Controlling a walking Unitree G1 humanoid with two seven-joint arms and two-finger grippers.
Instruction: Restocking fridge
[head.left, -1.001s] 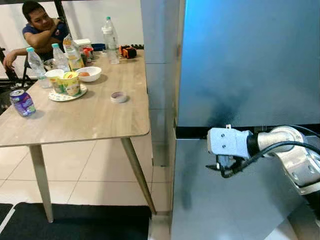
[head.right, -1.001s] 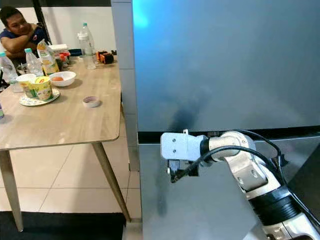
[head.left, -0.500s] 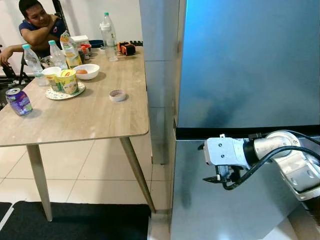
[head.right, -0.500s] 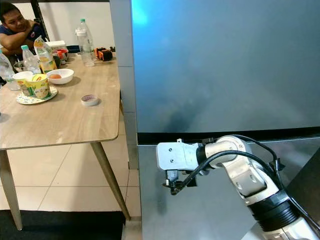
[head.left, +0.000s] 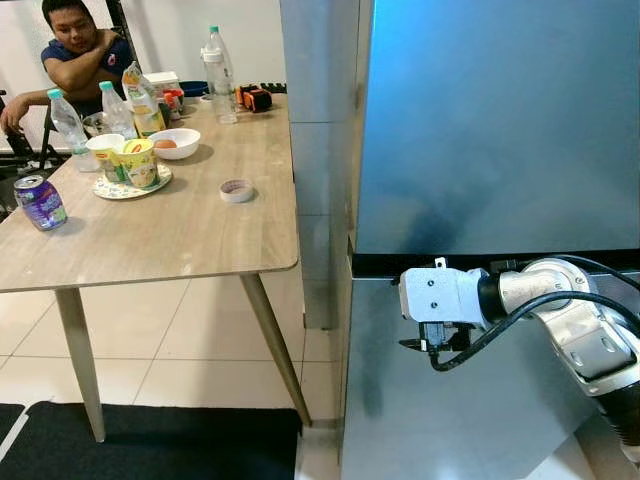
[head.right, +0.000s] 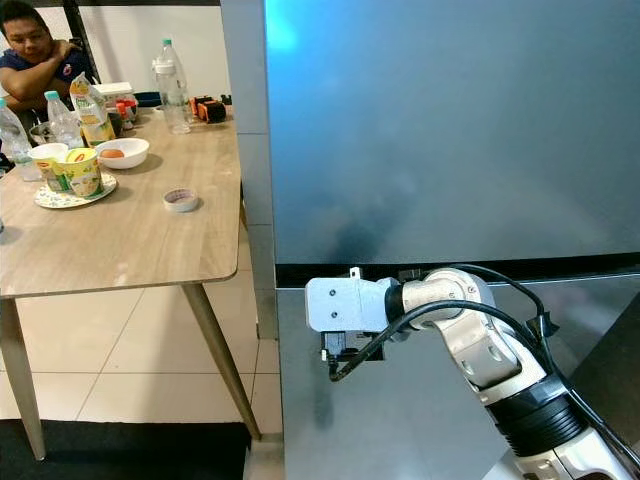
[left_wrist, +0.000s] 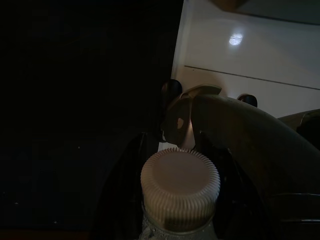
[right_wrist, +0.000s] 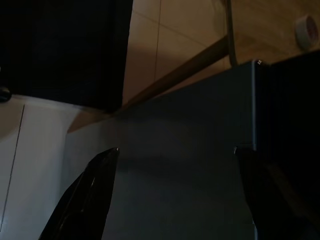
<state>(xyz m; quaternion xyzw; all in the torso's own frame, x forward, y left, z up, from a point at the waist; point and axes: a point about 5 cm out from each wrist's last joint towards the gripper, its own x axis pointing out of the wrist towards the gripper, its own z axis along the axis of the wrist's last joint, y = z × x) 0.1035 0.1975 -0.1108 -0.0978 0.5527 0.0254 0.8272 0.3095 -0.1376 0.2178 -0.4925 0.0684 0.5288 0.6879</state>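
Head cameras look forward and down from close in front of the fridge, both catching its grey doors, the wooden table on the robot's left and the right arm's wrist block, the right eye sitting slightly further over. Left wrist camera peers along its dark fingers at a ribbed white bottle cap, very close up. Right wrist camera faces the fridge door at close range between two spread black fingers, sharing that door with the head pair.
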